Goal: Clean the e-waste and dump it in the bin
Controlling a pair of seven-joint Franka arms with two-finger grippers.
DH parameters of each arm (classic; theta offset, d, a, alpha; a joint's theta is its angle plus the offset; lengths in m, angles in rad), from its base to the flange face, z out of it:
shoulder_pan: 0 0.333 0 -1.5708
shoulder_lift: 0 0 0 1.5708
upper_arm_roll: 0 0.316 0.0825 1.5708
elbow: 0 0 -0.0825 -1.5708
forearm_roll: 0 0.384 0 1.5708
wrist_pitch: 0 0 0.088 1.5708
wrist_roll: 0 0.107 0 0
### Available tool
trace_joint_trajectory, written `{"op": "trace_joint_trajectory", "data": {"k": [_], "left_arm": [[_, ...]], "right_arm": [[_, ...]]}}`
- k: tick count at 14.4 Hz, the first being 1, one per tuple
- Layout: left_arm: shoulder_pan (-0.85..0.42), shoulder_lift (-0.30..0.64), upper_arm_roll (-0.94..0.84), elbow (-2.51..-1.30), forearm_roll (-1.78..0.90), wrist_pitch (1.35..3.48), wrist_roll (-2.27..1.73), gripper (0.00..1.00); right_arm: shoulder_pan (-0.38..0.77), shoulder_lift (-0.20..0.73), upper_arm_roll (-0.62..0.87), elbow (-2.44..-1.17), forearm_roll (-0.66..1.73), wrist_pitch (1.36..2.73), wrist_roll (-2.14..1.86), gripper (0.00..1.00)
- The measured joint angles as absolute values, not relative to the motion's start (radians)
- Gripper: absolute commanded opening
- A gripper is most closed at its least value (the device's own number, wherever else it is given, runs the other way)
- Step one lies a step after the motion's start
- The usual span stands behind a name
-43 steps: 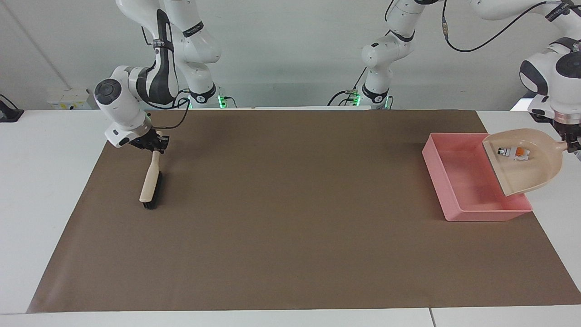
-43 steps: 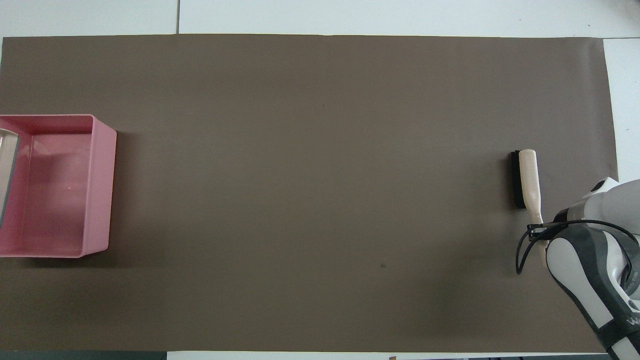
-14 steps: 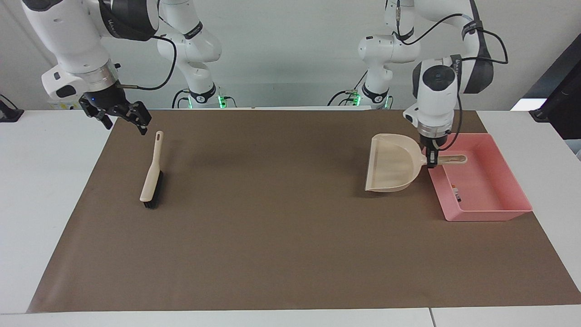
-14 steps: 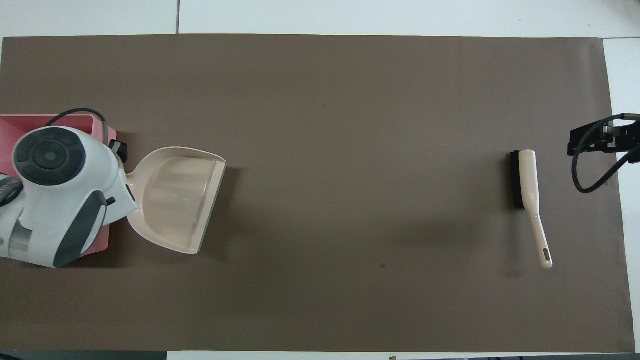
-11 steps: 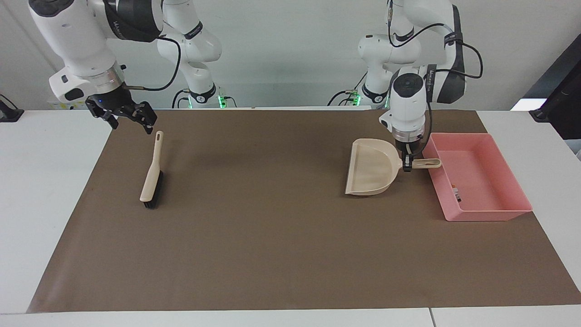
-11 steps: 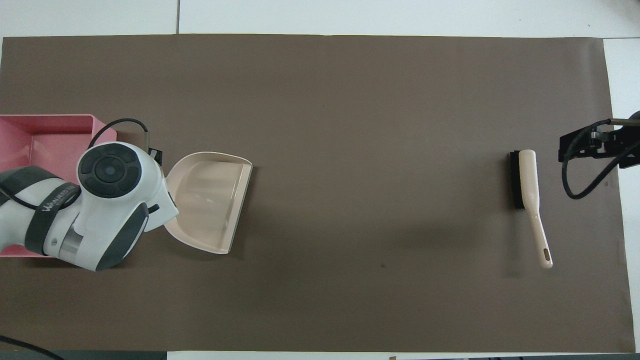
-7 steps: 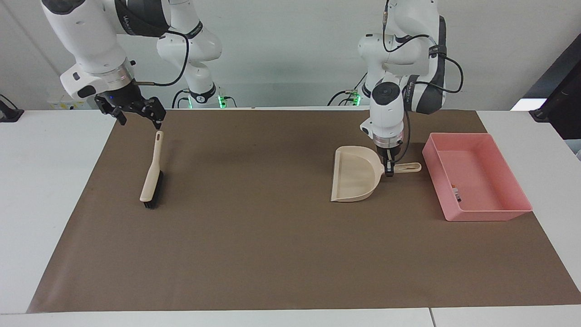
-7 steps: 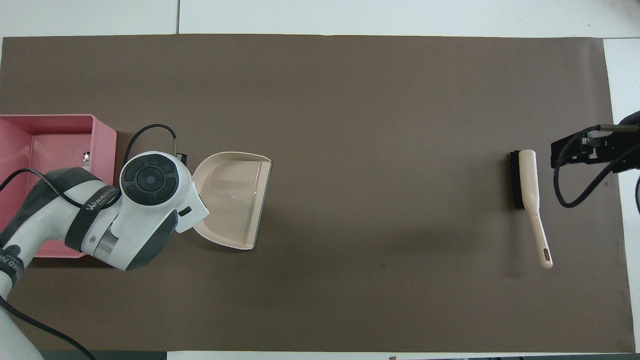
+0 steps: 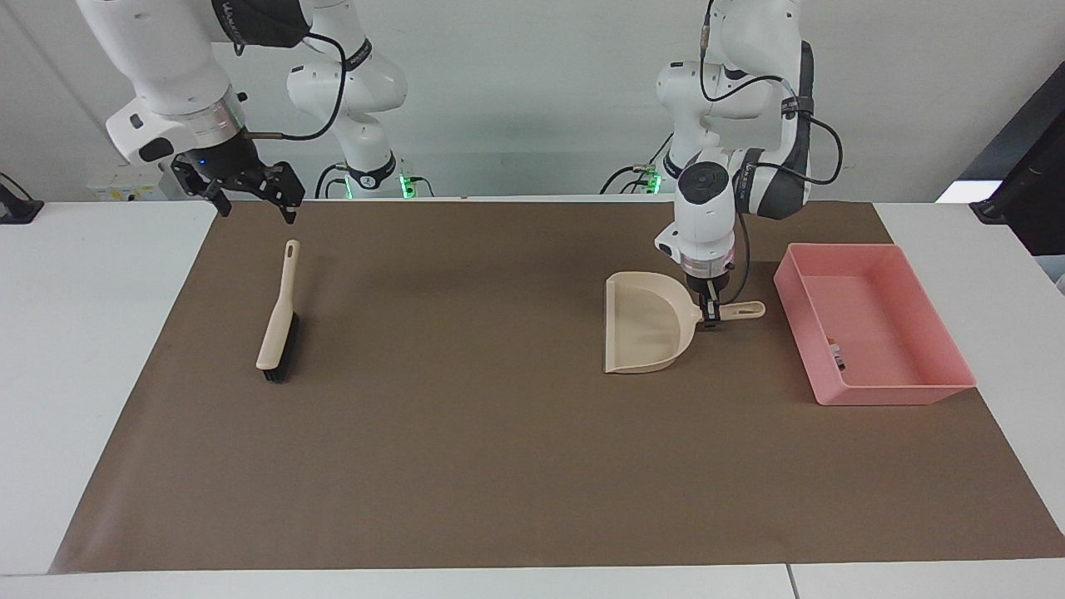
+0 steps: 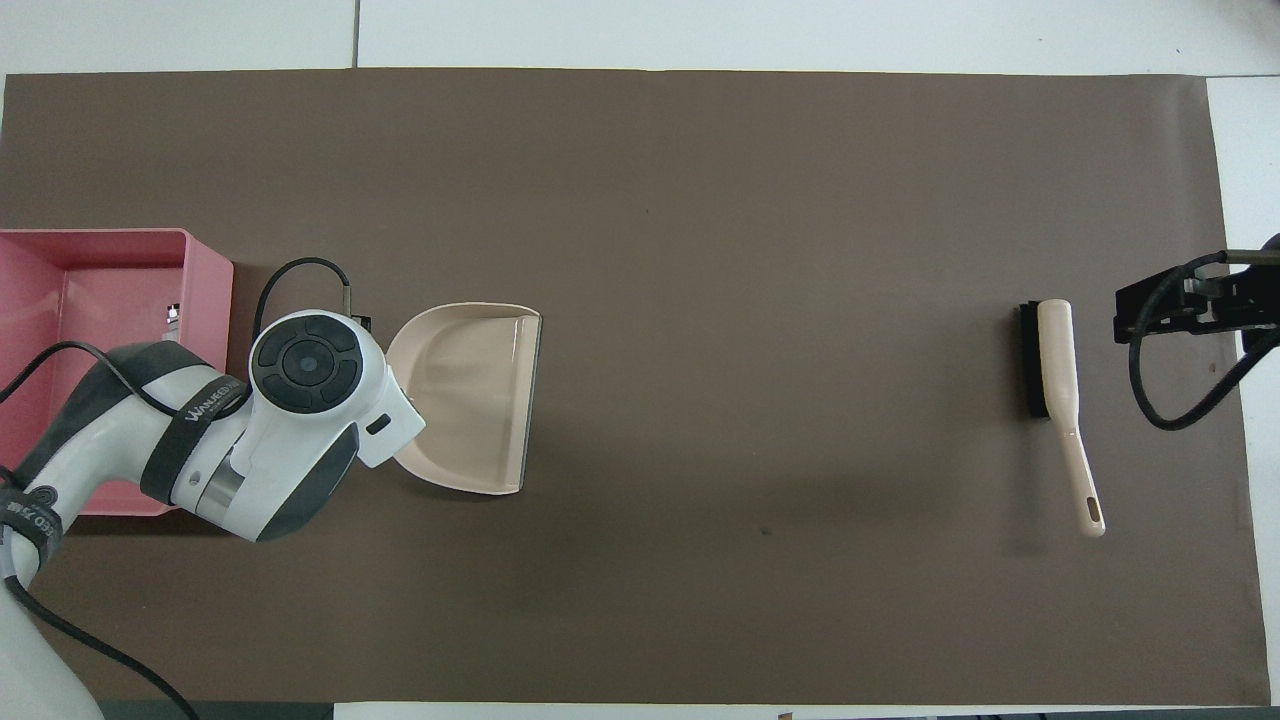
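The left gripper (image 9: 710, 317) points straight down with its fingertips pinched on the handle of the beige dustpan (image 9: 647, 324), close to where the handle meets the pan. The dustpan lies flat on the brown mat (image 9: 516, 466), its open mouth facing the right arm's end of the table and its handle pointing at the bin (image 9: 890, 391). From above, the left arm's wrist covers the handle and only the pan (image 10: 470, 395) shows.

The bin, a shallow pink tray, sits just beside the dustpan at the left arm's end of the mat, apart from the handle tip. The e-waste (image 9: 836, 355) lies inside the bin on its floor, against the wall on the dustpan's side: 1 small pale bottle with an orange mark and a dark cap. From above, a small pale bit (image 10: 172, 312) shows by that same wall.

The right gripper (image 9: 254, 202) hangs in the air with its fingers spread wide and nothing between them, well apart from the dustpan, over the mat edge nearest the robots at the right arm's end. A brush (image 9: 278, 323) with a beige handle and black bristles lies on the mat just below that gripper, untouched.
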State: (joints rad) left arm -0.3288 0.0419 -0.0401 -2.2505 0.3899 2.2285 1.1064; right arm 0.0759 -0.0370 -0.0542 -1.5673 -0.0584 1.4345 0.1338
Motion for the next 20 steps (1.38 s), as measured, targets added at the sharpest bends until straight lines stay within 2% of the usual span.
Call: {"op": "trace_joint_trajectory", "data": {"k": [4,10,14,18,20], "left_arm": [[-0.325,0.022,-0.035,-2.250,0.390,2.205,1.000,0.97],[-0.253,-0.085,-0.024,-2.247,0.368,2.107,0.893,0.98],[-0.152,-0.133,-0.019,-2.248,0.291,2.054,0.560,0.98],[-0.079,-0.134,-0.018,-2.235,0.144,2.070,0.223,0.98],[-0.039,-0.129,-0.017,-2.188,0.056,2.074,0.154,0.98]], "right_arm": [[0.071,-0.018,-0.065,-1.501,-0.058,1.388,0.091,1.00],[0.055,-0.012,-0.080,-1.470,-0.058,1.348,0.022,1.00],[0.061,-0.011,-0.075,-1.483,-0.048,1.347,0.022,1.00],[0.061,-0.011,-0.072,-1.484,-0.006,1.360,0.022,1.00],[0.059,-0.011,-0.073,-1.484,-0.005,1.360,0.022,1.00]]}}
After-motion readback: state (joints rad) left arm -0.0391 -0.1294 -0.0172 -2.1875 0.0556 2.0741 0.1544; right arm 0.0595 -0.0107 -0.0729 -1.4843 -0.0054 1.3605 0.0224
